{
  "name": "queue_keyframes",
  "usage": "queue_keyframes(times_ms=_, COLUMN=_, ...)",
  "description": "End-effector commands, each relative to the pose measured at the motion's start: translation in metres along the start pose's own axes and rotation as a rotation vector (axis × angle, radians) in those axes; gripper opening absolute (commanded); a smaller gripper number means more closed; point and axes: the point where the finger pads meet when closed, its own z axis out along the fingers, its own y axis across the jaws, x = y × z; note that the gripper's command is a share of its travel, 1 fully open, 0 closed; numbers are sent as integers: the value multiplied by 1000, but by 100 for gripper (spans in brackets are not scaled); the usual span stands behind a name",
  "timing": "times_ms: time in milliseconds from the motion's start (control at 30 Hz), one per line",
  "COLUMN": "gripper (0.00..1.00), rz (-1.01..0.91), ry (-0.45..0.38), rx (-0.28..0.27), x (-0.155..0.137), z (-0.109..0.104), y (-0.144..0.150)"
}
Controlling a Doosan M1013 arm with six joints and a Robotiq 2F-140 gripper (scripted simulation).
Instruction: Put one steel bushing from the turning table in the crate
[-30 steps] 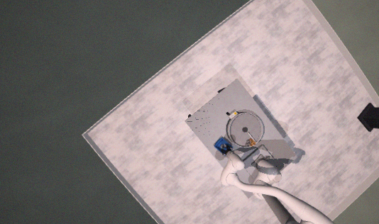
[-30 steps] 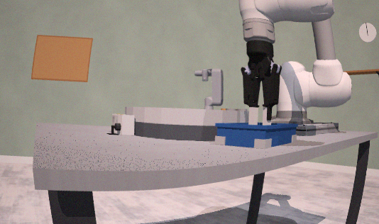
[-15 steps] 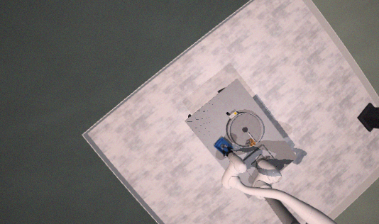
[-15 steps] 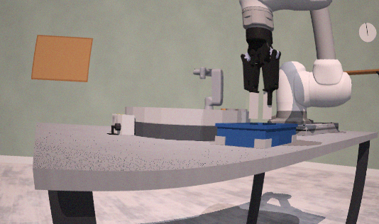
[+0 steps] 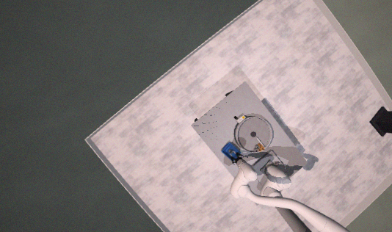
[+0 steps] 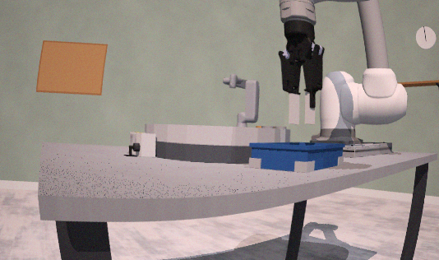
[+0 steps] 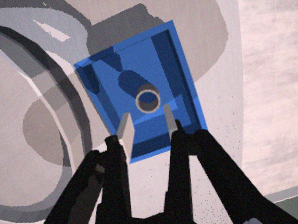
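A steel bushing [image 7: 148, 100], a small ring, lies on the floor of the blue crate [image 7: 143, 95]. The crate stands on the grey table beside the round turning table [image 5: 253, 133], and it also shows in the side view [image 6: 297, 155]. My gripper [image 6: 302, 114] hangs straight above the crate, well clear of its rim. Its fingers stand a little apart with nothing between them. In the wrist view the fingertips frame the bushing from above without touching it. Another small, orange-tinted bushing [image 5: 260, 146] sits near the turning table's rim.
The turning table [image 6: 218, 135] is a low grey disc behind the crate. A small white box [image 6: 142, 144] sits at its left edge and a grey post [image 6: 248, 100] stands behind it. The arm's base [image 6: 362, 104] is right of the crate.
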Motion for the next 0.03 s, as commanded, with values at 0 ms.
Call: queue_keyframes(times_ms=0, gripper=28, rz=0, ry=0, rx=0, x=0, z=0, y=0)
